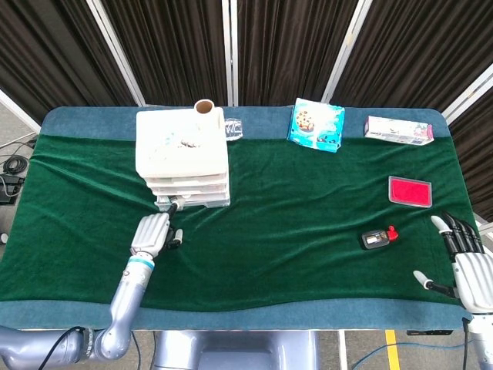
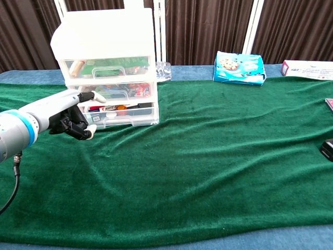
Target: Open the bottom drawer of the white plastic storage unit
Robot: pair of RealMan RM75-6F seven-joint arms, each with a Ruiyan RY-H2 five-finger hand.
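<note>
A lab test booth: dark curtains (image 1: pixel 285 46) behind a green-clothed table (image 1: pixel 308 223)

Silver-grey arms, blue wrist band, white left hand (image 2: pixel 70 117) with seemingly black fingers (image 2: pixel 78 130).

The desk (image 1: pixel 323 223) is covered by a wrinkled green cloth (image 1: pixel 308 193) edged in blue. Behind it, dark pleated curtains (image 1: pixel 285 46) are hung between white poles (image 1: pixel 228 50). Grey floor (image 1: pixel 15 127) is seen at left.

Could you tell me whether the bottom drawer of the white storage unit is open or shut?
Shut, or nearly: the bottom drawer front sits about flush with the drawers above; the left hand holds nothing.
</note>
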